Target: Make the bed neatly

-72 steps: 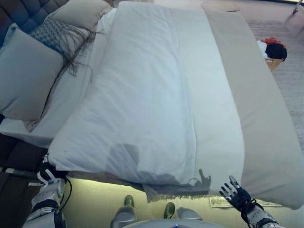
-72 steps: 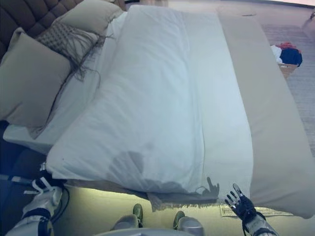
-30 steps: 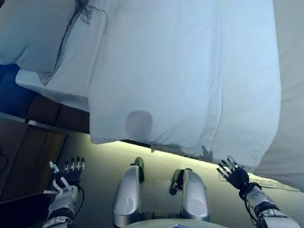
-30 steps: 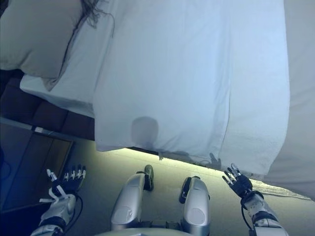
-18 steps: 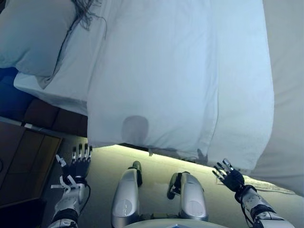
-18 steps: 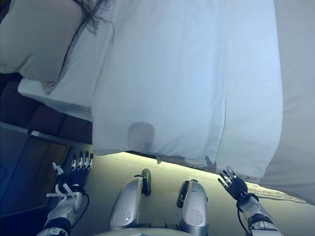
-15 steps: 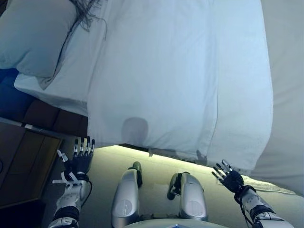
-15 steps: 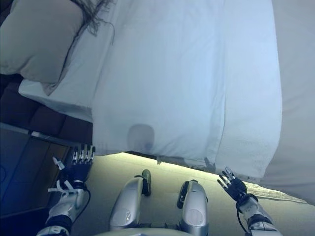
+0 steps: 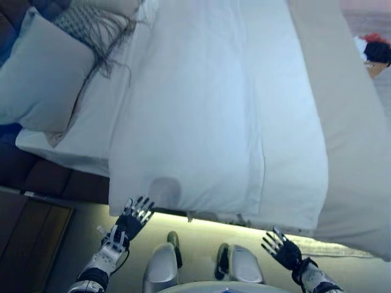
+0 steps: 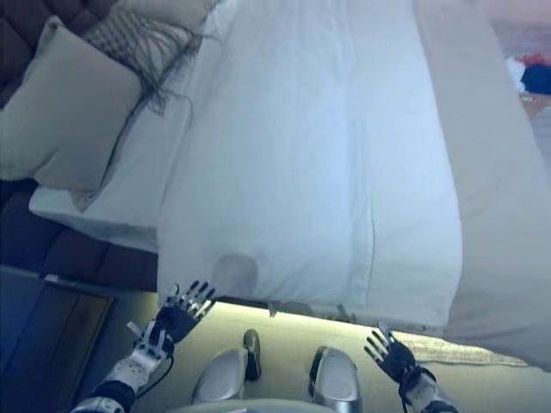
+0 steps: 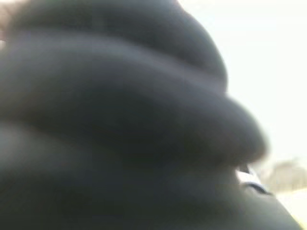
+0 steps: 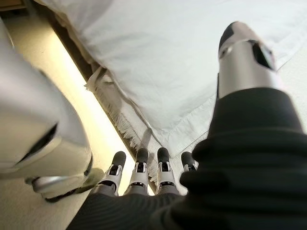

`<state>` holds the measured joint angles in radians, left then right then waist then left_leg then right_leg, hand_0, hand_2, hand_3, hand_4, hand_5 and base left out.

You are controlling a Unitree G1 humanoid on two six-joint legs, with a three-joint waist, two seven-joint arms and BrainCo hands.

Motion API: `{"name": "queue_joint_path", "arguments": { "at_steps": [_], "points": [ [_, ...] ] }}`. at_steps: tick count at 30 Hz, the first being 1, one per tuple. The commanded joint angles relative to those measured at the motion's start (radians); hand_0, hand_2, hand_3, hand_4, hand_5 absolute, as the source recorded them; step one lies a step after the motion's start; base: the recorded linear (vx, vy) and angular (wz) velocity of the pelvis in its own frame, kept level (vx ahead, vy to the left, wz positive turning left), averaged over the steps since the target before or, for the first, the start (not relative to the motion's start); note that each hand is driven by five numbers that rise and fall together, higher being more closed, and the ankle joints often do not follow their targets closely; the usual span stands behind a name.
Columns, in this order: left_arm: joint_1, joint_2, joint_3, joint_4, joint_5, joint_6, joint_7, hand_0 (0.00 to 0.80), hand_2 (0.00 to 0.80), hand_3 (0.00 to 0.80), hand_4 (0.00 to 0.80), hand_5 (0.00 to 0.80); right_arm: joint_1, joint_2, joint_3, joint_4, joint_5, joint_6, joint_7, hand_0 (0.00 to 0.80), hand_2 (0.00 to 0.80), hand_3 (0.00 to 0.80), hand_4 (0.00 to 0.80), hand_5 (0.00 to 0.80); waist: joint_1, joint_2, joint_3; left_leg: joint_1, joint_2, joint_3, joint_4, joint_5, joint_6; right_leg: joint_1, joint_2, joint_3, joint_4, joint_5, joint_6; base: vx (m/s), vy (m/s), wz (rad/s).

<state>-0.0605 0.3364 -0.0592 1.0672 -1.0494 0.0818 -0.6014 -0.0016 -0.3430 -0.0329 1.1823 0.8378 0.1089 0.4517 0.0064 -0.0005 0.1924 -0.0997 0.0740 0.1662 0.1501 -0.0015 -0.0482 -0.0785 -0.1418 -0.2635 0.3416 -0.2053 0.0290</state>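
Note:
A white duvet (image 9: 201,110) lies along the bed, and its near hem hangs over the side in front of me. My left hand (image 9: 129,222) is open with fingers spread just under the hem's left corner; I cannot tell whether it touches. My right hand (image 9: 282,250) is open lower down, below the hem's right part and clear of it. The right wrist view shows straight fingers (image 12: 139,165) under the duvet (image 12: 158,57) and a fringed edge (image 12: 129,129). The left wrist view shows only the hand's dark cover.
A beige blanket (image 9: 348,140) covers the bed's right side. A large pillow (image 9: 43,79) and a fringed cushion (image 9: 85,24) lie at the head, upper left. A dark wooden bedside unit (image 9: 24,238) stands lower left. A basket of clothes (image 9: 376,52) sits far right.
The camera has tilted down, showing less of the bed. My left hand has come down and moved right to the duvet's near left corner. The right hand stays low and open.

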Motion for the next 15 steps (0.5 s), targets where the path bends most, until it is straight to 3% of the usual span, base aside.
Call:
{"name": "queue_joint_path", "arguments": {
  "at_steps": [1,4,7,11,15],
  "points": [
    [-0.003,-0.026,0.0,0.068,0.099,-0.058,0.035,0.0,0.0,0.0,0.0,0.0,-0.032,0.022,0.024,0.037,-0.11,-0.037,0.055,0.0,0.0,0.0,0.0,0.0,-0.011,-0.01,-0.044,0.098,-0.023,0.01,-0.046,-0.057,-0.003,0.065,-0.034,0.044,-0.267,0.215,0.095,0.094,-0.057,0.05],
    [0.001,-0.043,0.003,0.162,0.21,-0.072,0.031,0.0,0.0,0.0,0.0,0.0,-0.02,0.043,0.051,0.063,-0.176,-0.07,0.055,0.0,0.0,0.0,0.0,0.0,-0.01,-0.016,-0.073,0.132,-0.025,0.004,-0.099,-0.044,-0.005,0.1,-0.026,0.042,-0.312,0.23,0.094,0.081,-0.071,0.07],
    [0.009,-0.07,0.007,0.218,0.244,-0.068,0.058,0.0,0.0,0.0,0.0,0.0,-0.006,0.072,0.05,0.096,-0.14,-0.077,0.025,0.0,0.0,0.0,0.0,0.0,-0.01,-0.018,-0.101,0.168,-0.026,0.007,-0.151,-0.03,-0.006,0.134,-0.02,0.029,-0.351,0.244,0.097,0.075,-0.05,0.01],
    [0.012,-0.12,-0.008,0.257,0.274,-0.094,0.104,0.0,0.0,0.0,0.0,0.0,0.011,0.115,0.026,0.14,-0.071,-0.084,-0.015,0.0,0.0,0.0,0.0,0.0,-0.012,-0.017,-0.123,0.202,-0.029,0.012,-0.207,-0.017,-0.007,0.163,-0.01,0.017,-0.401,0.266,0.102,0.047,-0.027,0.0],
    [0.009,-0.158,-0.024,0.281,0.338,-0.118,0.191,0.0,0.0,0.0,0.0,0.0,0.011,0.154,0.041,0.17,-0.147,-0.118,-0.072,0.0,0.0,0.0,0.0,0.0,-0.012,-0.018,-0.135,0.216,-0.032,0.009,-0.221,-0.02,-0.003,0.175,-0.001,0.018,-0.413,0.266,0.098,0.004,-0.001,-0.01]
  ]
}}
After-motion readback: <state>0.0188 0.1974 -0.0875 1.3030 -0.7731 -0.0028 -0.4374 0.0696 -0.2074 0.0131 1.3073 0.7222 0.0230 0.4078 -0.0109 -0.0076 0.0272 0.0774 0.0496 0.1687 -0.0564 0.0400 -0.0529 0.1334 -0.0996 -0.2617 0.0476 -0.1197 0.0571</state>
